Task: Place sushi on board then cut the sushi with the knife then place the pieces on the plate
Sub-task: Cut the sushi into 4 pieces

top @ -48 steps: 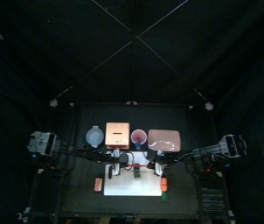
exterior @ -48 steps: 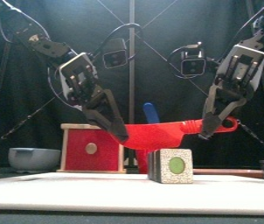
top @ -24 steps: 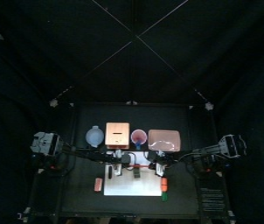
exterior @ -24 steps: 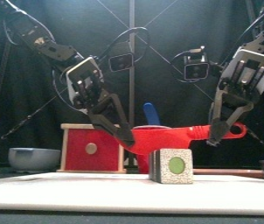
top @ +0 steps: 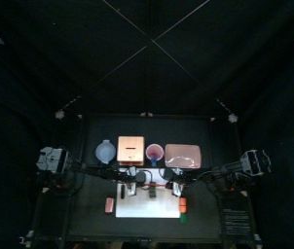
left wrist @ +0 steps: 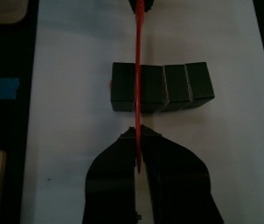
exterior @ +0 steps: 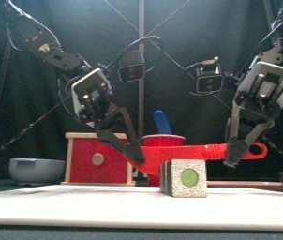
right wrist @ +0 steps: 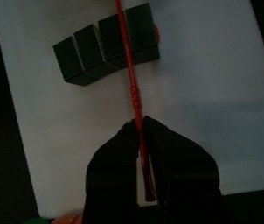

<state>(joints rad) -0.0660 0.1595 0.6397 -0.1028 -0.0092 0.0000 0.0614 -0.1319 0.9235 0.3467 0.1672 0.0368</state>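
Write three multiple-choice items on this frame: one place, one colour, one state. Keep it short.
1. Where is the sushi roll?
A on the white board
B lifted in the air
C on the bare table

2. What colour is the knife above it?
A blue
B green
C red

3. How is that knife held?
A by one pincer alone
B by the left pincer and the right pincer, one at each end
C not held

Answers:
1 A: the front view shows the roll standing on the board.
2 C: it is red in the front view.
3 B: each wrist view shows its jaws shut on one end.
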